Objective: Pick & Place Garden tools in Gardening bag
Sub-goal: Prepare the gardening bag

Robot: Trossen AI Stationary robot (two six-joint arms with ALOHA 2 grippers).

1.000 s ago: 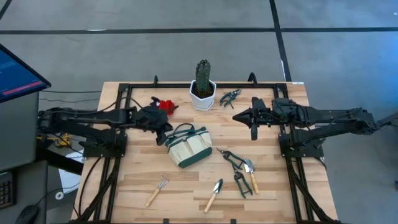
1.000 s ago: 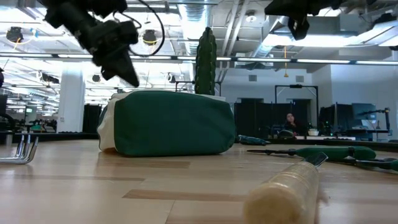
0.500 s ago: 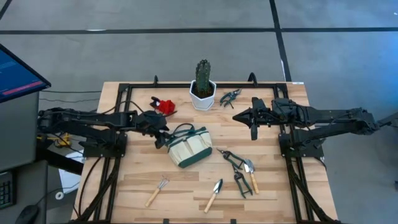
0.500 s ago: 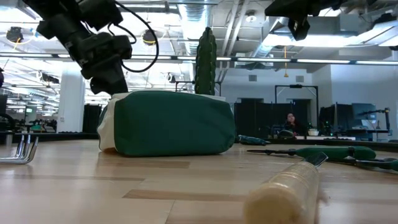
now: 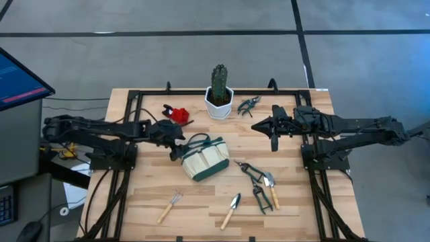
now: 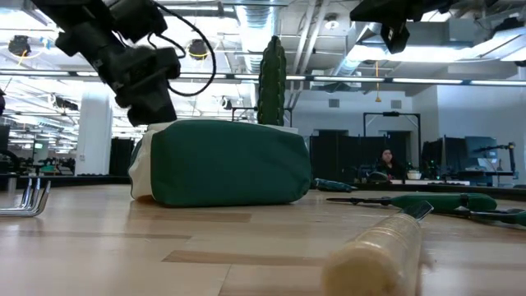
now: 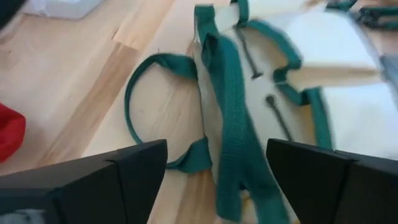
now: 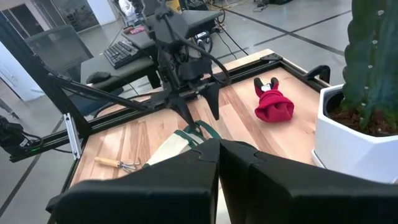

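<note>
Low view: gardening bag hides the cactus pot.

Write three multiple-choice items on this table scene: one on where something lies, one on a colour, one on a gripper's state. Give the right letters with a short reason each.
1. Where does the red tool lie?
A. inside the bag
B. on the table between the left gripper and the white pot
C. beside the right arm's base

2. What colour are the bag's loop handles?
A. green
B. red
C. black

3. How do the left gripper's fingers stand?
A. shut on the red tool
B. shut on nothing
C. open above the bag's handles

Answers:
1 B: the high view shows it on the wood left of the white pot, beyond the left gripper.
2 A: the left wrist view shows green straps against cream cloth.
3 C: in the left wrist view the two dark fingers stand wide apart with the handles between them.
</note>
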